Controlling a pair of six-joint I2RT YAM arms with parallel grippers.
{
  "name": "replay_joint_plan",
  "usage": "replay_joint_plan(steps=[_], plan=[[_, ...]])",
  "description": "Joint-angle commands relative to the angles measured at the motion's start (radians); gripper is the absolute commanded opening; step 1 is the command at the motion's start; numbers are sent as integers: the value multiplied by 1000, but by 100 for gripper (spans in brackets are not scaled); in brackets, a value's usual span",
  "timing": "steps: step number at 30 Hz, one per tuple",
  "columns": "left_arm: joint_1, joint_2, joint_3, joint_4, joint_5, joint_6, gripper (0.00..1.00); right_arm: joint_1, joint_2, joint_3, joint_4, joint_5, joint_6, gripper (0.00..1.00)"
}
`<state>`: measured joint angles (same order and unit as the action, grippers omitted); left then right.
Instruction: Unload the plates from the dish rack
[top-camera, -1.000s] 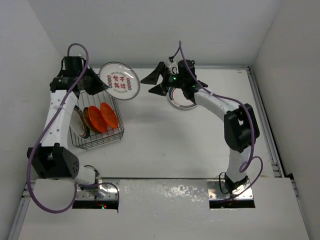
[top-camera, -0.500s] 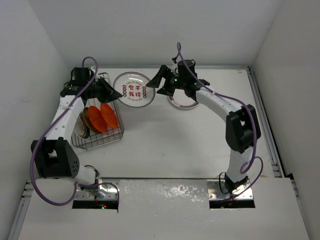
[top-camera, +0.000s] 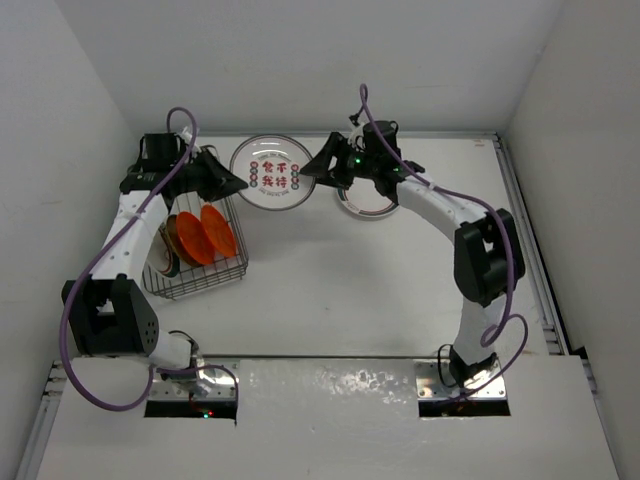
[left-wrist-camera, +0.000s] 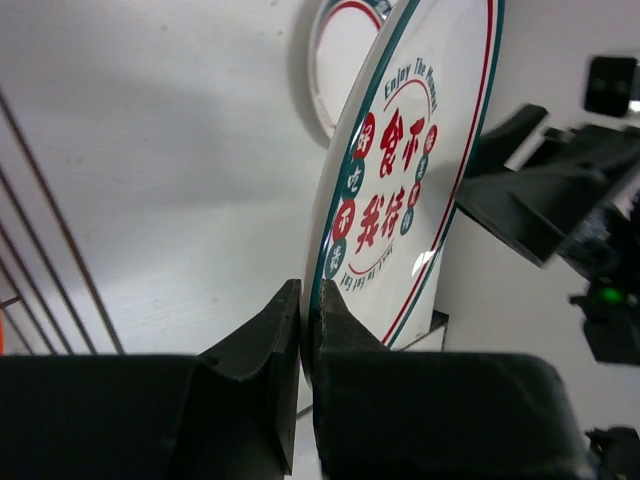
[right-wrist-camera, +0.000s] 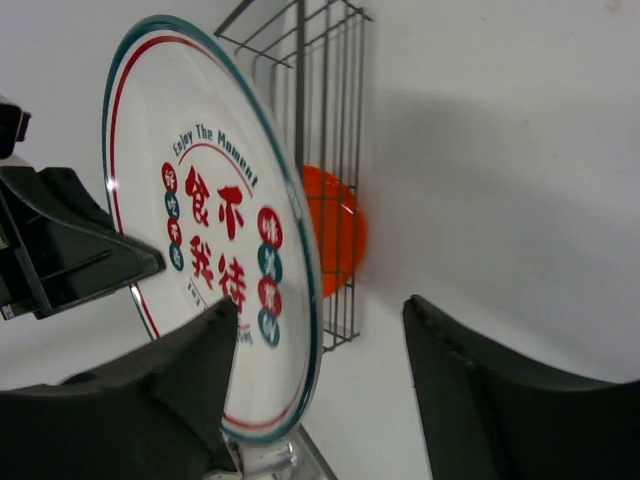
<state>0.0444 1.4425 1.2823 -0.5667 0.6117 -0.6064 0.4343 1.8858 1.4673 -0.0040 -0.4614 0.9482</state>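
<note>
Pinching the printed plate (top-camera: 272, 172) by its left rim with the left gripper (left-wrist-camera: 305, 300), clamped tight on the edge. Holding it tilted, seemingly off the table (top-camera: 330, 290), at the upper centre of the top view, just right of the dish rack (top-camera: 195, 282). Closing the half-open right gripper (right-wrist-camera: 320, 310) around the opposite, right rim, apparently not yet touching. Probably handing over: stretching rightward from the left gripper into the right one's gap, needing only a squeeze. Leaving two orange plates (top-camera: 205, 232) standing in the rack.
</note>
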Motion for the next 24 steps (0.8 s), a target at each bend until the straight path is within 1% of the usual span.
replay_joint_plan(steps=[1,3,4,5,6,7,8,9,10,11,12,13,14,15,16,17,18,19,20,21,23,24], plan=[[-6,-2,2,139,129,-13,0,4,45,16,219,-154,121,61],[-8,2,-1,140,138,-9,2,6,61,16,289,-170,176,50],[-9,9,-8,139,140,-6,8,4,73,16,312,-174,198,32],[-11,10,-11,137,141,-4,13,3,76,2,355,-174,233,22],[-12,15,-11,131,128,5,20,0,76,-7,364,-172,245,7],[-14,21,3,85,106,14,45,-14,61,-19,360,-149,251,0],[-14,27,21,42,62,31,59,-26,46,-74,342,-125,267,0],[-14,39,49,-14,-63,72,72,-43,26,-111,331,-97,276,0],[-14,45,108,-132,-142,91,86,-86,-17,-148,319,-44,287,0],[-14,51,138,-184,-308,117,93,-110,-39,-221,273,-19,300,0],[-14,49,162,-234,-385,126,93,-138,-56,-249,242,-4,301,0],[-14,42,184,-304,-451,134,95,-196,-71,-269,216,19,293,0],[-14,36,227,-333,-517,141,95,-227,-92,-289,155,29,250,0],[-14,16,247,-366,-626,158,95,-253,-100,-288,112,39,220,0],[-14,6,267,-415,-676,171,95,-308,-102,-282,72,47,186,0],[-14,-5,306,-436,-717,181,95,-333,-94,-268,23,50,131,0],[-14,-26,327,-459,-792,200,95,-383,-85,-260,7,44,109,0],[-14,-39,340,-491,-828,209,95,-402,-74,-253,-23,38,68,0],[-14,-53,344,-501,-907,214,95,-423,-53,-239,-48,24,46,0],[-14,-86,335,-507,-946,218,96,-463,-42,-230,-66,23,25,0],[-14,-125,298,-507,-1013,230,96,-486,-2,-196,-112,17,-24,0],[-14,-131,290,-512,-1024,235,96,-503,15,-180,-123,7,-34,0]])
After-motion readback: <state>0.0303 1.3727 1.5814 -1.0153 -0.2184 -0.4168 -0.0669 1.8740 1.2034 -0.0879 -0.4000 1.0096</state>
